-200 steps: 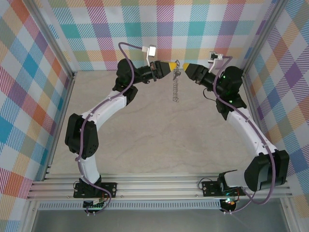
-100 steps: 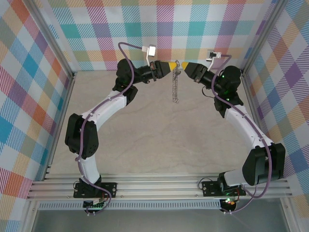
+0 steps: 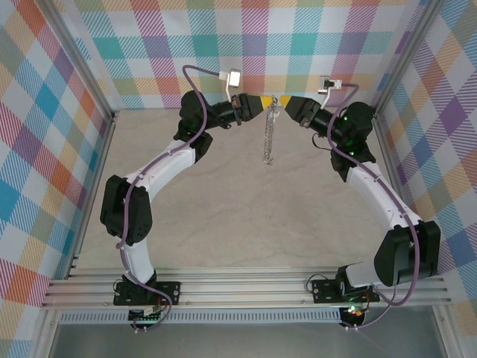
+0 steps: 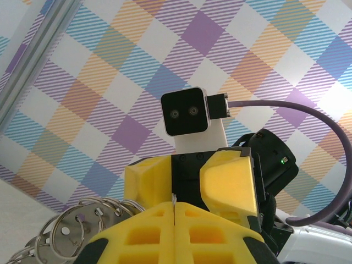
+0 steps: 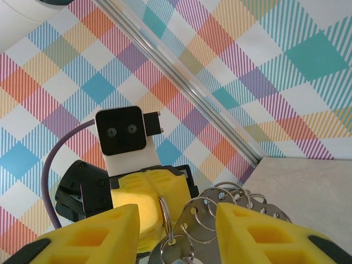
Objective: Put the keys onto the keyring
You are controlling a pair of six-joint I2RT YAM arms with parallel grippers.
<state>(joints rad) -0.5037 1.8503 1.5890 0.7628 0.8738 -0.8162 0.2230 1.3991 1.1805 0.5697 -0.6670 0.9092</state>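
In the top view my left gripper (image 3: 263, 102) and right gripper (image 3: 285, 102) meet tip to tip above the table's far edge. The keyring (image 5: 166, 212), a thin silvery ring, is pinched edge-on in my shut left gripper (image 4: 174, 204). From it hangs a string of metal rings and tags (image 3: 268, 138). My right gripper (image 5: 175, 215) stands open, its yellow fingers (image 5: 242, 228) either side of the keyring and the rings. A round silvery key head (image 5: 177, 254) hangs from the keyring at the frame's bottom edge; its shaft is cut off.
Checked walls with aluminium posts (image 3: 80, 71) enclose the beige table (image 3: 246, 216). The far wall lies close behind both grippers. Purple cables (image 3: 195, 74) loop above each wrist. The arm bases sit on the rail (image 3: 246, 287) at the near edge.
My right gripper has edged a little toward the left one and its jaws have narrowed. The hanging string of rings has swung slightly left. The left gripper has held still.
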